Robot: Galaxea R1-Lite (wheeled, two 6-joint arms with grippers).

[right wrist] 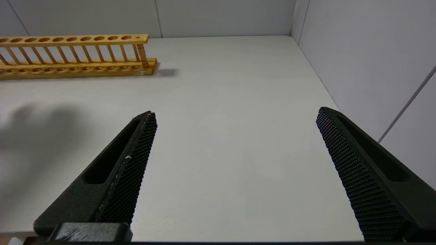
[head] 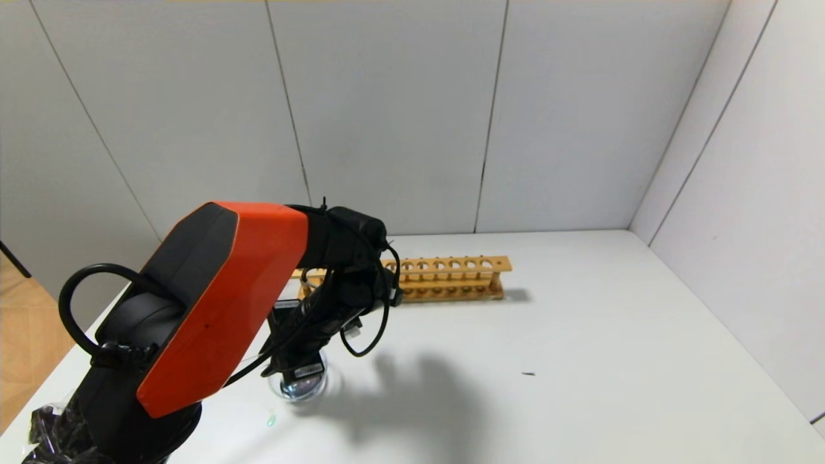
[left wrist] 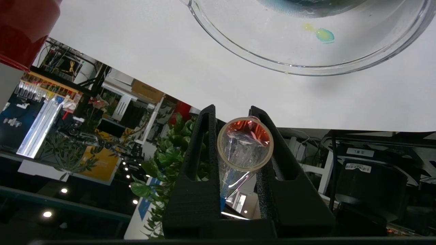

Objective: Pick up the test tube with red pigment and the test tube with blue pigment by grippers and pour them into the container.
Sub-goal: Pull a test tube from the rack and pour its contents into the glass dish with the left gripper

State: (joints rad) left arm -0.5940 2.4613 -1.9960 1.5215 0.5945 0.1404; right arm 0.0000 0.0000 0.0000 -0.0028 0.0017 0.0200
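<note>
The left arm reaches forward and bends down over the table, its orange-and-black forearm filling the near left of the head view, with the wrist pointing down at the container. The left gripper is closed on the test tube with red pigment: the two black fingers press against the glass on either side. The tube's open mouth faces the wrist camera, and a red tint shows inside its rim. From the head view the gripper hangs directly above the container, hiding most of it.

The container is a single clear glass beaker, sitting on the table nearer the robot than the wooden rack. In the left wrist view its rim curves just beyond the tube, with dark teal liquid pooled at its far side and one small teal-and-yellow droplet on the table outside it, seen through its clear wall. One dark red cup stands close beside the container, seen only at the edge of that view.

There is one rack, a long wooden one with a row of round holes, standing farther back on the table than the container; the arm covers its left end. Its visible holes hold no tubes.

The right gripper hovers above the bare table on the rack's right side, its two textured fingers spread wide apart with nothing between them.
</note>
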